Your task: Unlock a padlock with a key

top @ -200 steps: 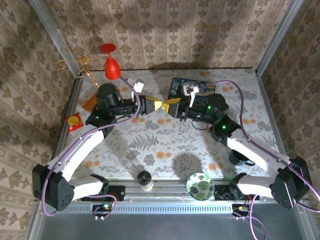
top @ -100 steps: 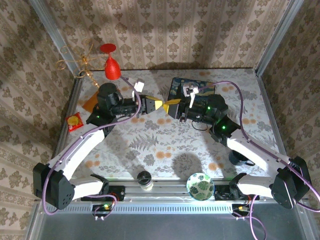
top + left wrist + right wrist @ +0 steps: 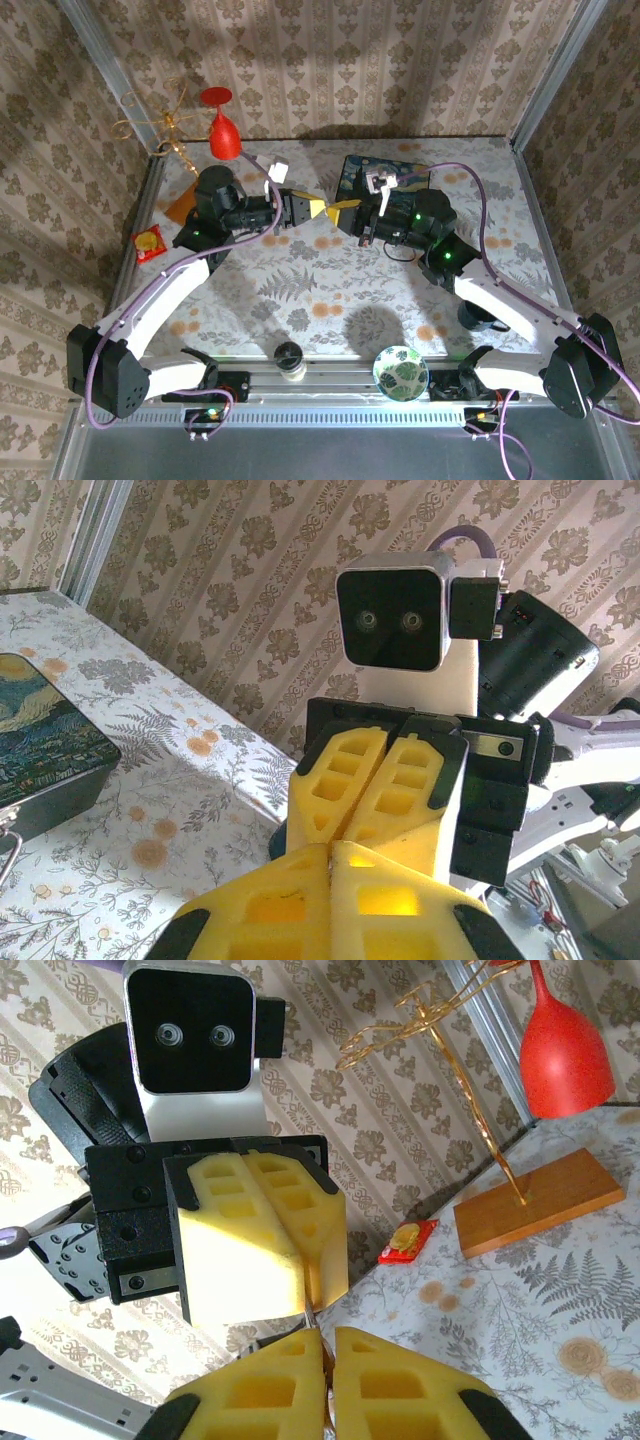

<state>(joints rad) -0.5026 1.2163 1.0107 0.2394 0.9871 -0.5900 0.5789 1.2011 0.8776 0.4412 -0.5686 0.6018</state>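
Above the middle of the table my two grippers meet tip to tip. My left gripper [image 3: 318, 209] is shut, its yellow fingers [image 3: 300, 1250] pressed together. From their tips a thin metal sliver sticks out, apparently the key [image 3: 309, 1317], reaching into the narrow slit of my right gripper [image 3: 328, 1332]. The right gripper [image 3: 336, 208] is shut on a small brassy thing deep between its pads, which I take for the padlock [image 3: 327, 1375]; most of it is hidden. In the left wrist view the left gripper [image 3: 332, 848] touches the right one's fingertips [image 3: 345, 780].
A dark blue starry-night box [image 3: 380, 178] lies behind the right arm. At the back left are a red wine glass [image 3: 222, 130], a gold wire ornament [image 3: 160, 130] on a wooden base, and a red packet [image 3: 149, 243]. A patterned bowl [image 3: 401, 372] and dark cup [image 3: 289, 357] sit near the front edge.
The right gripper's jaws have closed to a narrow slit at the left gripper's tips. Both arms have stayed almost where they were.
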